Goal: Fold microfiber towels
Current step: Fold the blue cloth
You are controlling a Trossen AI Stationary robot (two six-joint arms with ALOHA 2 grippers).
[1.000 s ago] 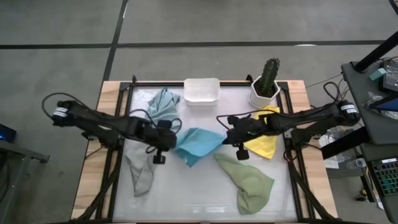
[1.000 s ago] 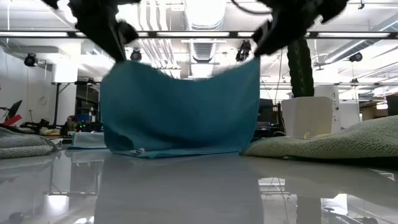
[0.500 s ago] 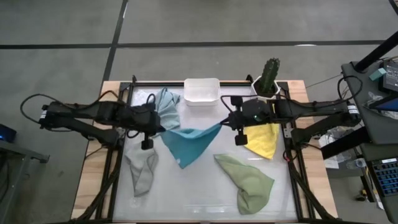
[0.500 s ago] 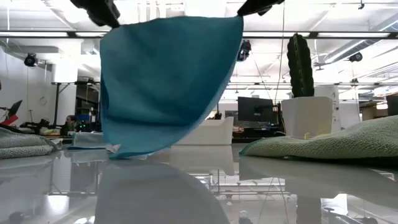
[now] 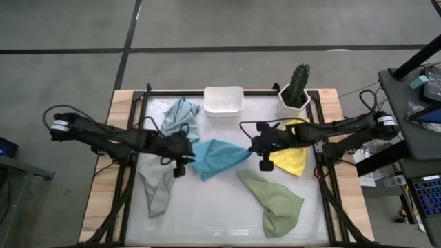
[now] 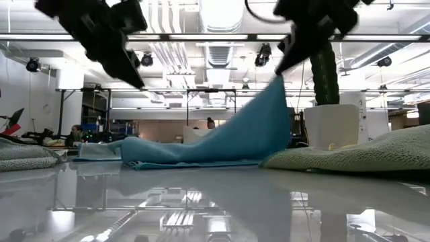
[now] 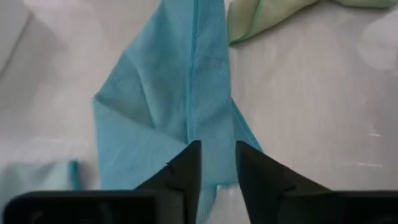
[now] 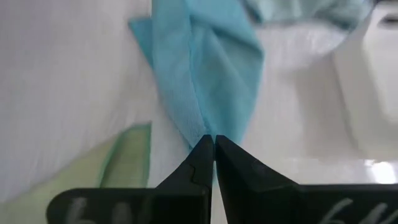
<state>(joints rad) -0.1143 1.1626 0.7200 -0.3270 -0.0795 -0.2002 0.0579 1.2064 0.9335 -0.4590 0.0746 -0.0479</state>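
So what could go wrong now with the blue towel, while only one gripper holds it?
1. The right gripper is shut on one corner of the bright blue towel, while the left gripper is open above it; a pull could drag the cloth and spoil the fold.
2. The sage green towel and yellow towel lie close, so the moving cloth or gripper might disturb them.

Bright blue towel mid-table between left hand and right hand (both close).
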